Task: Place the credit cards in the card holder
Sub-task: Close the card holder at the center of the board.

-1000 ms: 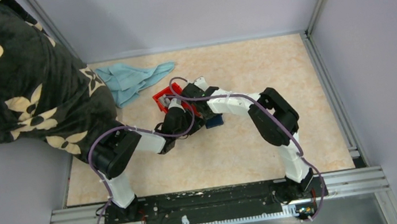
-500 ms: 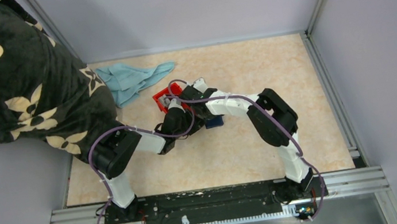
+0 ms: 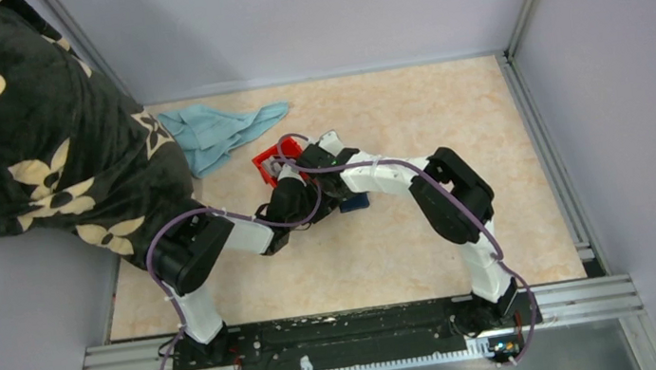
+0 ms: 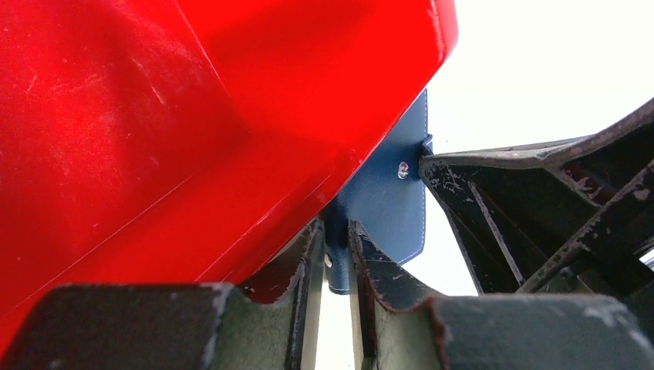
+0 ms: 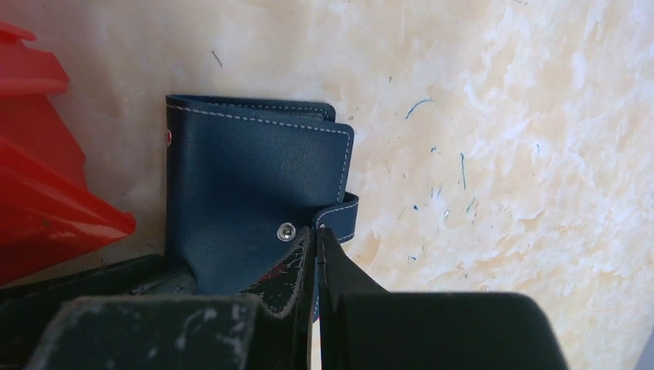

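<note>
Left claw (image 4: 336, 235) is seen clenched on the holder (image 4: 385, 196). A narrow blue edge of it is pinched between the two fingers, and the rest is seen beyond the fingertips, with a metal snap (image 4: 402, 169) showing on it. A red bin (image 4: 193, 116) is pressed close against the outer side of one finger and fills the view beyond it. Black parts of the other arm are seen just past the holder.

Right claw (image 5: 316, 233) is seen shut, its fingers pressed together. The fingertips are set at the holder's tab (image 5: 343, 212), just beside the snap; whether the tab is pinched cannot be told. The holder is folded shut, just ahead of the fingertips, with the pale table (image 5: 501, 154) seen behind it. The bin's red edge is seen off to one side of the claw, beyond the holder.

From above, both claws are seen close together at the bin, and their fingertips are hidden by the wrists. A blue corner of the holder is seen under the right forearm. A blue cloth (image 3: 221, 132) is seen beyond the claws, and a dark flowered blanket (image 3: 19, 120) is draped farther off past the left arm.
</note>
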Available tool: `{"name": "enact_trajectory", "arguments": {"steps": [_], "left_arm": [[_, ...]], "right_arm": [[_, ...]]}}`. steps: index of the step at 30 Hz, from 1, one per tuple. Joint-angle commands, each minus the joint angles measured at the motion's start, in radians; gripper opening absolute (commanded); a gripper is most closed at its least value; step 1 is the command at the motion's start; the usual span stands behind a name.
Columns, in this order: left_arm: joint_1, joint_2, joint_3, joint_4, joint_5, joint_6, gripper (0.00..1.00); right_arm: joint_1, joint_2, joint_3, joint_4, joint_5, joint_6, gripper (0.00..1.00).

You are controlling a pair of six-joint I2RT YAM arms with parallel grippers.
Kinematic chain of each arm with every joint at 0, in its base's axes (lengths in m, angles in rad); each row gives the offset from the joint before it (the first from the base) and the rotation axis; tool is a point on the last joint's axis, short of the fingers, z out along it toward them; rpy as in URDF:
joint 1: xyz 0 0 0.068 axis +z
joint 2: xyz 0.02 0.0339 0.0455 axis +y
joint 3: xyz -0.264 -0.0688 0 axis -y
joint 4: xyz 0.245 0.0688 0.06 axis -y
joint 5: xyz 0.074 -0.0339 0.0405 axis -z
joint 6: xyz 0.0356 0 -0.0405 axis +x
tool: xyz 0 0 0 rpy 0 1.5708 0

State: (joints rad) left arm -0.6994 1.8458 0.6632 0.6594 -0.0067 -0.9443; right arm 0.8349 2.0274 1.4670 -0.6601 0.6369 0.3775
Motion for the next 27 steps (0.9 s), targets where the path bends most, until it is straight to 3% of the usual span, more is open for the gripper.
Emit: {"name": "enact_trajectory", "arguments": {"steps": [1,27], "left_arm": [[-0.001,0.090,-0.060,-0.296,0.004,0.065,0.26],[-0.005,0.091,-0.057,-0.280,0.028,0.071,0.26]], "right_arm": [[0.015,-0.079,-0.018,0.037,-0.025,0.012,0.00],[0.027,-0.070,0.009,0.042,-0.065,0.025,0.00]]}}
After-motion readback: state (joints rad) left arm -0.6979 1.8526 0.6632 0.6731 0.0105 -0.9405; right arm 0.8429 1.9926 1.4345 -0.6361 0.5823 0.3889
